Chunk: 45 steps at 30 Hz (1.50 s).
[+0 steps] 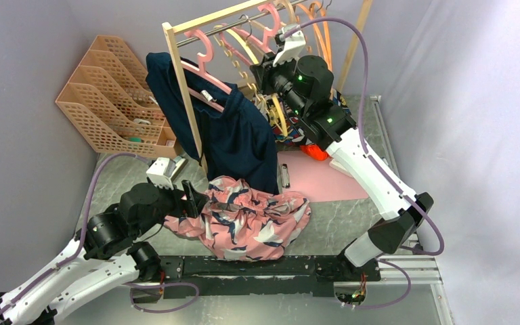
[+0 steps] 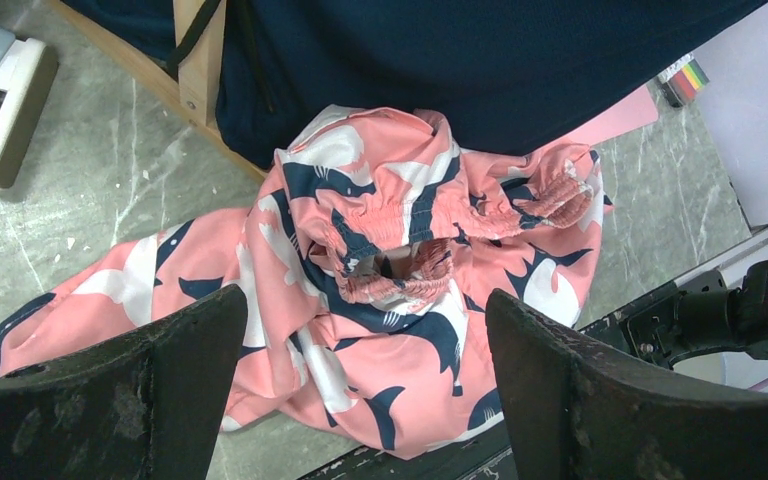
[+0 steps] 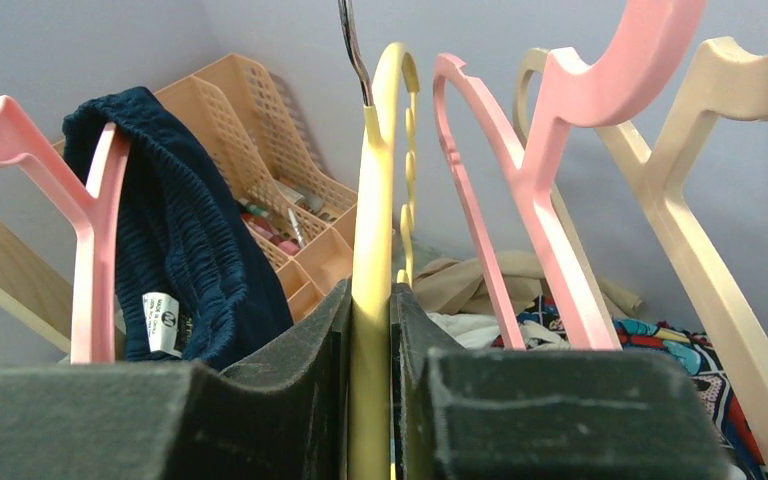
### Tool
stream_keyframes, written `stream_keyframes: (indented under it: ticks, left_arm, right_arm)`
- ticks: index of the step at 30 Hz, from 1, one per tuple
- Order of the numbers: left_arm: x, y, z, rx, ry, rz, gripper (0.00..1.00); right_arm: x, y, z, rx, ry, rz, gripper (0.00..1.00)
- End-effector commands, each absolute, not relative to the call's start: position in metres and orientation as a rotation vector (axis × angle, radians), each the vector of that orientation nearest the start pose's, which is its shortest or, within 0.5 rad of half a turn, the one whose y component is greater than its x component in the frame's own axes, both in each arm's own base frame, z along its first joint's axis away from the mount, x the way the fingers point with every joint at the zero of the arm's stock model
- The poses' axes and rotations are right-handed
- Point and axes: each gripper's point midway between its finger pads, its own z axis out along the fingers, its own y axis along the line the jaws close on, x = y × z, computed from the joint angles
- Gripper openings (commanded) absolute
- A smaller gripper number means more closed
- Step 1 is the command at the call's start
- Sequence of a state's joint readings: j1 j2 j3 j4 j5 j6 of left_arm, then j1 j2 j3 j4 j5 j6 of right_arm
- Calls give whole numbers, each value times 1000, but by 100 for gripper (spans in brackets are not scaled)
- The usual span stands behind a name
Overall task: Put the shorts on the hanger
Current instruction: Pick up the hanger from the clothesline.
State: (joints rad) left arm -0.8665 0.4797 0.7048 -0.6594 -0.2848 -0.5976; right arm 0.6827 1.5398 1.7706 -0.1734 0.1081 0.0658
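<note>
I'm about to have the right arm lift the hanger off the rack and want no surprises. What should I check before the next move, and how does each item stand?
1. Is the right gripper closed on the hanger? Ok, pads press both its sides.
2. Are the pink hangers apart from the held one? Ok in the right wrist view.
3. Is the hook free to lift off the rail? Cannot tell, its top is out of view.
4. Is the left gripper open above the shorts? Ok.
5. Is the waistband exposed for grasping? Ok, bunched and facing up.
6. Are the shorts free of the navy garment? Cannot tell, it hangs at their far edge.
</note>
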Motion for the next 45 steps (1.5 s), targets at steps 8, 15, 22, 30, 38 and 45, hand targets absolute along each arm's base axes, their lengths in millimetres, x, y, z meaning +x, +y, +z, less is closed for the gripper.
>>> stream_keyframes:
  ticks: [8, 15, 22, 30, 38, 45]
  left_arm:
    - [166, -155, 217, 105, 2018, -672, 92]
    - [166, -156, 217, 104, 2021, -672, 92]
    - [167, -155, 216, 105, 2024, -664, 92]
    - [166, -155, 216, 101, 2023, -666, 91]
    - [167, -155, 215, 100, 2025, -663, 91]
    - [167, -154, 216, 97, 2022, -662, 91]
  right_arm:
    - [388, 289, 485, -350, 1302, 519, 0]
    - [383, 284, 495, -297, 1187, 546, 0]
    - [383, 282, 500, -265, 1118, 557, 0]
    - [378, 277, 507, -235, 1051, 568, 0]
    - [373, 278, 513, -233, 1016, 594, 0]
    - [362, 279, 513, -271, 1002, 617, 0]
